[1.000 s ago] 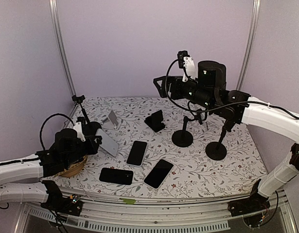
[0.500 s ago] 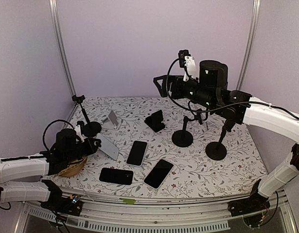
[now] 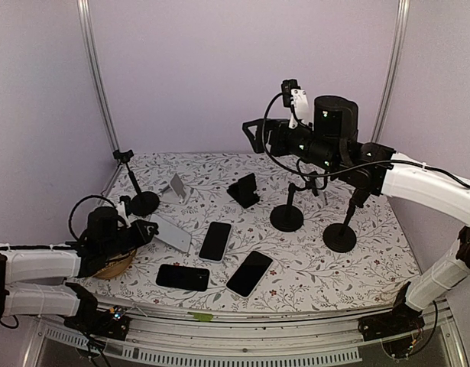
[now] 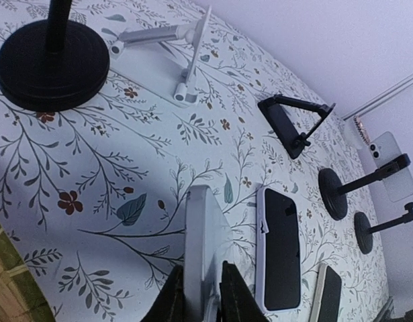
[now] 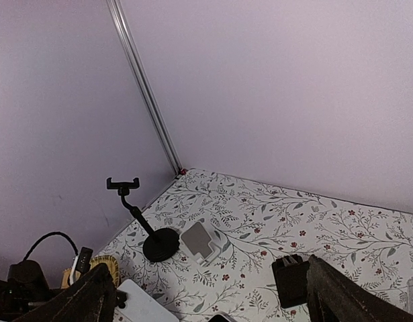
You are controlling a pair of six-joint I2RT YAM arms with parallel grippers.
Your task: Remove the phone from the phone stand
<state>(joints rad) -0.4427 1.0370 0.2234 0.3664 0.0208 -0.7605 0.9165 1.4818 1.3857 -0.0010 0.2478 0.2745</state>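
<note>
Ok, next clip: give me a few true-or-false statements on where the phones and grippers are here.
1. The left gripper is shut on the white phone. True.
2. Three dark phones lie flat on the table. True.
3. The right gripper holds a phone. False: it is open and empty, raised above the table.
4. A phone sits on the white folding stand. False: that stand is empty.

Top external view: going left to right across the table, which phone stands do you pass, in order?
tall clamp stand → white folding stand → black folding stand → round-base stand → rightmost round-base stand
</note>
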